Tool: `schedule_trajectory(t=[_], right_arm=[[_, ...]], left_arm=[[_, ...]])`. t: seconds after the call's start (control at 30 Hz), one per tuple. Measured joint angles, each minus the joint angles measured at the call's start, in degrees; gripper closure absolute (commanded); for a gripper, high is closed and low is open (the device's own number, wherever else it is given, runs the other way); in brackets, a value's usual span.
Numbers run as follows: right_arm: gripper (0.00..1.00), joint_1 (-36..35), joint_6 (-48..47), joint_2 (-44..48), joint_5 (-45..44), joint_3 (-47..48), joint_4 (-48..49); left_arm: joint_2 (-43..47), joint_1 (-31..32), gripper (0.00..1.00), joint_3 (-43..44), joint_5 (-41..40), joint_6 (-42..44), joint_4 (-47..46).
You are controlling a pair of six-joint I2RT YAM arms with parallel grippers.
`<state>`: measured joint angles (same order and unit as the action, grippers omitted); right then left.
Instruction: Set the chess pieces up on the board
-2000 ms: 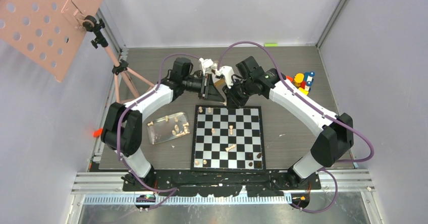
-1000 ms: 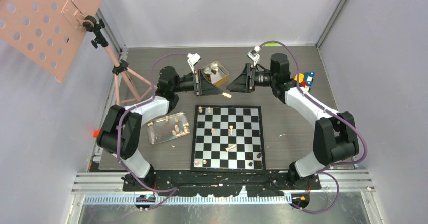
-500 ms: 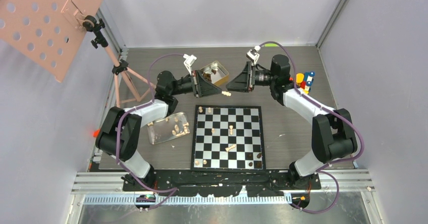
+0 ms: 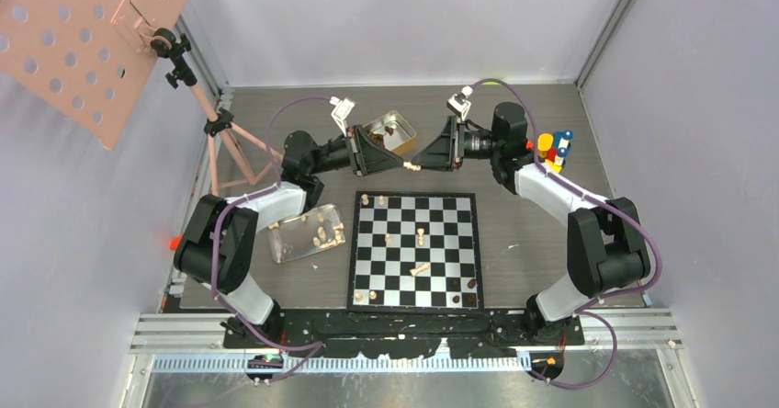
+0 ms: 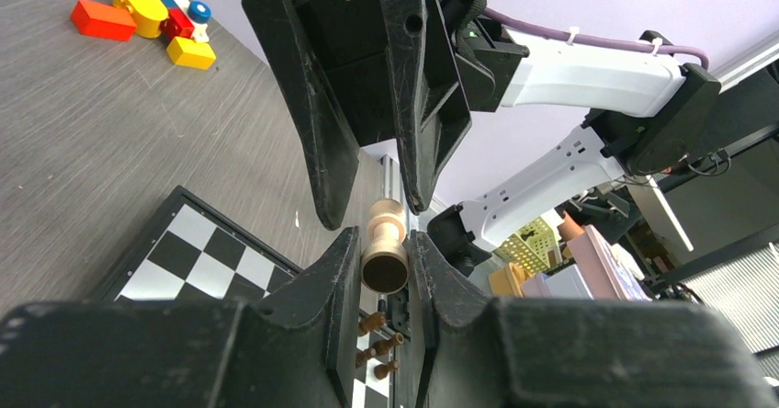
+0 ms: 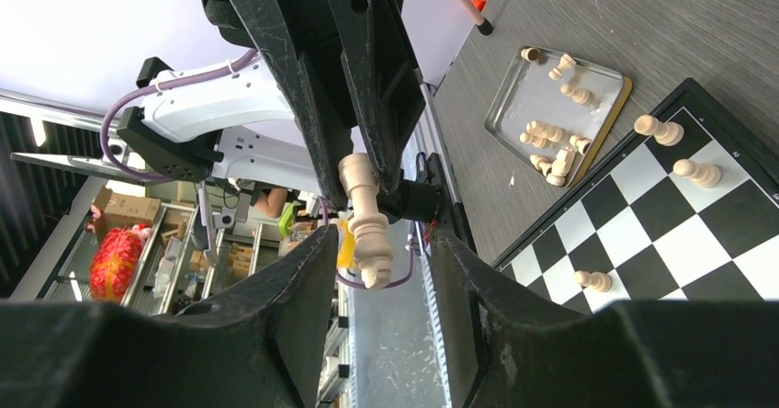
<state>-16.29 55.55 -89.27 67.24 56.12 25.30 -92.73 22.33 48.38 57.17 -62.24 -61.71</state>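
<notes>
My left gripper (image 4: 400, 164) is shut on the base of a pale beige chess piece (image 4: 411, 168) and holds it sideways above the far edge of the board (image 4: 462, 243). In the left wrist view the piece (image 5: 384, 247) sits clamped between my left gripper's (image 5: 384, 259) jaws. My right gripper (image 4: 417, 162) faces it, open, its jaws either side of the piece's head (image 6: 367, 220) without touching it; it shows in its own wrist view (image 6: 378, 261). Several pale and dark pieces stand or lie on the board.
A clear tray (image 4: 292, 244) with several pale pieces lies left of the board. A gold tin (image 4: 397, 130) sits behind the grippers. Colourful toy blocks (image 4: 553, 147) are at the far right. A tripod (image 4: 220, 130) with a pink perforated panel stands far left.
Two seconds ago both arms were bent over the tin. They have since drawn back and turned level, facing each other. The right gripper has come up around the held piece.
</notes>
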Motion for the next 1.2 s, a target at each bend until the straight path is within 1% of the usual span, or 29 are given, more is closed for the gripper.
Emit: schedule_trajectory(t=[0.33, 0.47, 0.57, 0.6, 0.67, 0.73, 0.87, 0.97, 1.0, 1.07, 1.1, 1.17, 1.2], right_arm=[[0.64, -1.0, 0.2, 0.0, 0.6, 0.0, 0.0], [0.73, -1.0, 0.1, 0.0, 0.6, 0.0, 0.0], [0.83, -1.0, -0.4, 0.0, 0.5, 0.0, -0.5], [0.85, -1.0, -0.9, 0.0, 0.5, 0.0, -0.9], [0.94, -1.0, -2.1, 0.0, 0.5, 0.0, -1.9], [0.98, -1.0, -3.7, 0.1, 0.4, 0.0, -3.6], [0.99, -1.0, -9.3, 0.6, 0.1, 1.7, -10.8], [0.99, -0.7, -16.8, 1.4, -1.1, 4.3, -20.7], [0.99, -0.7, -19.9, 1.7, -1.8, 5.5, -24.7], [0.99, -0.6, -26.6, 2.4, -4.1, 8.6, -33.5], [0.99, -0.6, -30.8, 2.7, -5.6, 10.6, -38.1], [0.99, -1.2, -38.2, 2.8, -9.3, 14.6, -46.6], [0.99, -2.2, -42.2, 2.9, -12.1, 16.9, -50.8]], left_arm=[[0.0, 0.0, 0.99, -1.1, -1.2, 2.1, -0.4], [0.1, 0.1, 0.98, -1.2, -1.3, 2.8, -0.7], [0.5, 0.0, 0.96, -1.5, -1.3, 3.3, -0.7], [0.7, 0.0, 0.93, -1.6, -1.3, 3.6, -0.7], [1.0, 0.0, 0.83, -2.1, -1.3, 4.3, -0.5], [1.3, 0.0, 0.71, -2.4, -1.2, 5.2, 0.0], [2.8, -0.2, 0.52, -2.8, -0.6, 8.2, 3.6], [6.1, -1.8, 0.41, -2.8, -0.1, 11.7, 8.2], [7.4, -2.6, 0.36, -2.8, -0.1, 13.1, 10.1], [11.1, -5.1, 0.20, -2.8, 0.6, 16.7, 15.9], [13.5, -7.0, 0.16, -2.8, 1.0, 19.1, 19.6], [16.9, -10.4, 0.14, -2.2, 1.7, 23.2, 26.6], [18.3, -12.5, 0.14, -1.2, 2.3, 25.7, 31.7]])
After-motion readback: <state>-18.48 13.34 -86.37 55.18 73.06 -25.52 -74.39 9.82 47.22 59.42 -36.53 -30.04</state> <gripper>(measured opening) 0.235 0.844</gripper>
